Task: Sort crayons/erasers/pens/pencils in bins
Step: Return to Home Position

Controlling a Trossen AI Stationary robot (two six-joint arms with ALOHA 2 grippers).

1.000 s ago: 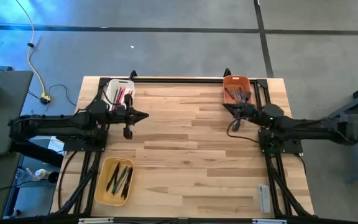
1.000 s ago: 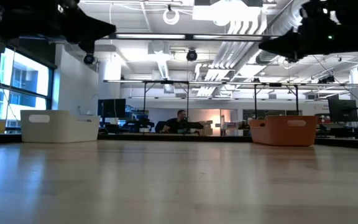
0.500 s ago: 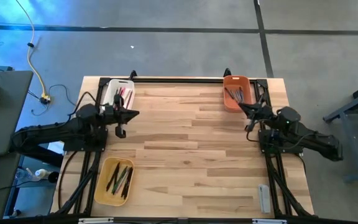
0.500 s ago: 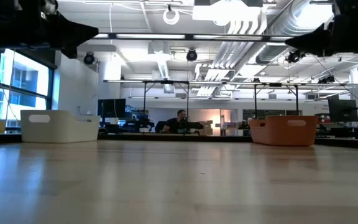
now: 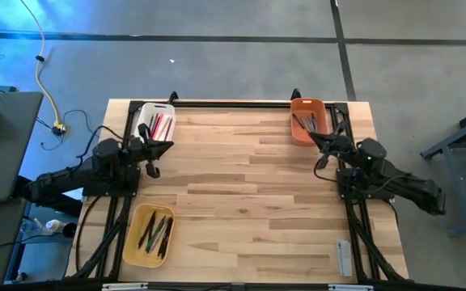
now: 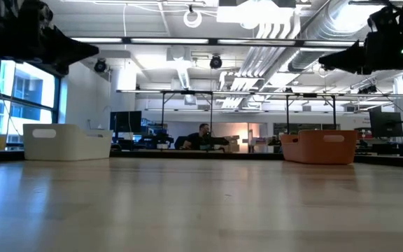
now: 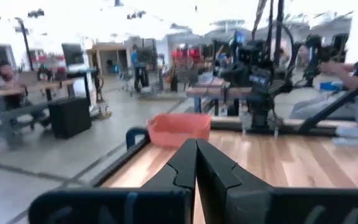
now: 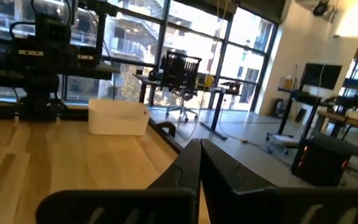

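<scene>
Both arms have pulled back toward their bases since a second ago, and the left gripper (image 5: 168, 145) has slid away from the middle of the table (image 5: 249, 210). Every one of the sticks I can see lies in a bin. Red and pink sticks (image 5: 162, 125) are in the white bin (image 5: 156, 106). Dark sticks (image 5: 307, 123) are in the orange bin (image 5: 307, 102), straight across from the white bin. Green and dark sticks (image 5: 156, 232) are in the yellow bin (image 5: 149, 208), down the same side as the white bin. They lie roughly along each bin's long side. I judge them light, stiff and quick to roll, so they are best pinched at the middle, across their length. My left gripper hangs just beside the white bin, its fingers (image 7: 182, 165) pressed together on nothing. My right gripper (image 5: 314, 137) is far across from the white bin, beside the orange bin. Its fingers (image 8: 188, 165) are pressed together and empty too.
</scene>
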